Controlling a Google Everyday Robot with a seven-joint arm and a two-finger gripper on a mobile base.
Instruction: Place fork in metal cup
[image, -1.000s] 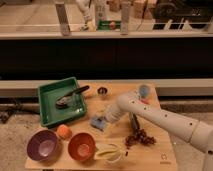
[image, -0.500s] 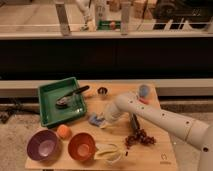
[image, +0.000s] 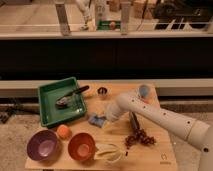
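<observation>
The metal cup (image: 102, 91) is small and shiny and stands upright at the back middle of the wooden table (image: 165, 152), just right of the green tray (image: 48, 112). My gripper (image: 101, 120) is at the end of the white arm (image: 150, 114), low over the table middle, against a small blue object (image: 94, 119). It is in front of the cup and a little way from it. I cannot make out the fork; it may be hidden at the gripper.
A black-handled metal scoop (image: 70, 96) lies in the green tray. A light-blue cup (image: 144, 90) stands at the back right. A dark bar (image: 133, 121) and grapes (image: 139, 137) lie under the arm. A purple bowl (image: 44, 145), orange fruit (image: 63, 131), orange bowl (image: 81, 146) and banana (image: 107, 151) line the front.
My gripper has shifted slightly left and toward the blue object. The blue object has also shifted slightly. Nothing else on the table has moved.
</observation>
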